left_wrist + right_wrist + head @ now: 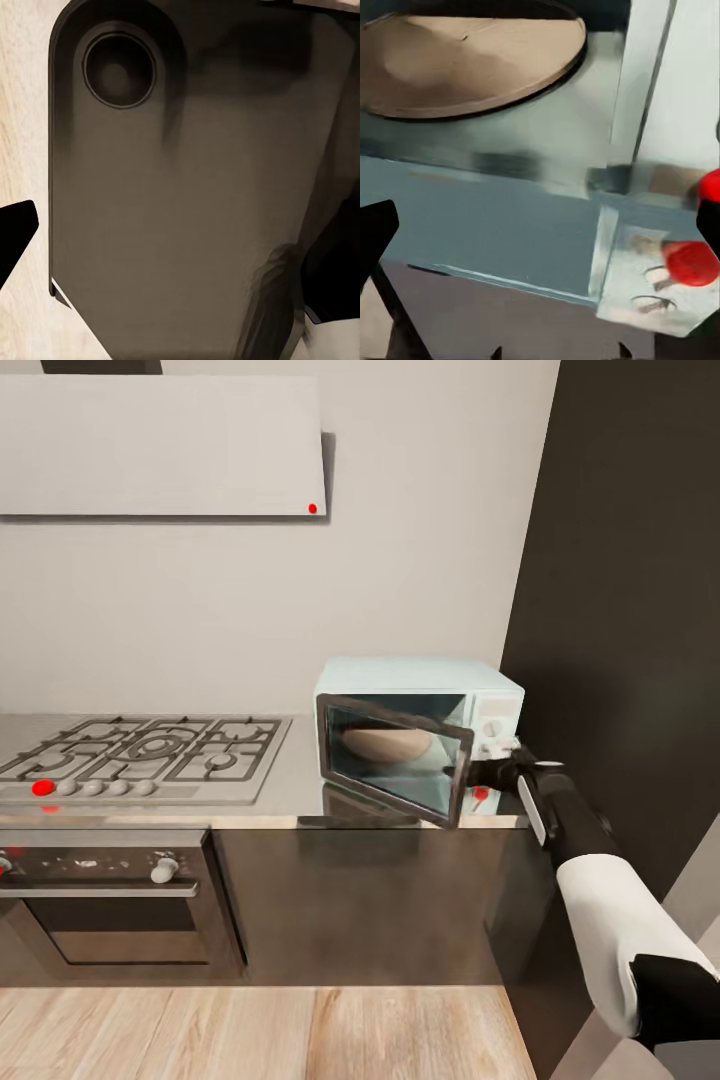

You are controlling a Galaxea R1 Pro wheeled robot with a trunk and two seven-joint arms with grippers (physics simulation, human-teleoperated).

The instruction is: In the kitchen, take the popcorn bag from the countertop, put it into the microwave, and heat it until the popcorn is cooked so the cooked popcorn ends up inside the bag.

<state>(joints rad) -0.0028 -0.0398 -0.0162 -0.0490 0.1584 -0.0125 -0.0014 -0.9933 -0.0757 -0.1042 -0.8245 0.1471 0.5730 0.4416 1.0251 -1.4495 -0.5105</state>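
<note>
Mint-blue microwave (420, 690) sits on the countertop (290, 785), door (395, 760) half open. The right gripper (478, 772) is at the door's free edge; finger spacing unclear. Flat tan disc inside, the microwave's turntable (385, 743).

Right arm (600, 905), nearest the microwave (420, 735): black end effector (470, 772) beside the door edge, then a short white collar, a black cylindrical forearm bearing a narrow white strip, a broad smooth white shell, and a black band farthest from the microwave. Dark matte fingertips (376, 229) in the right wrist view. Grey-brown rounded body panel (180, 217) with a recessed circular socket (118, 66) in the left wrist view.
</note>
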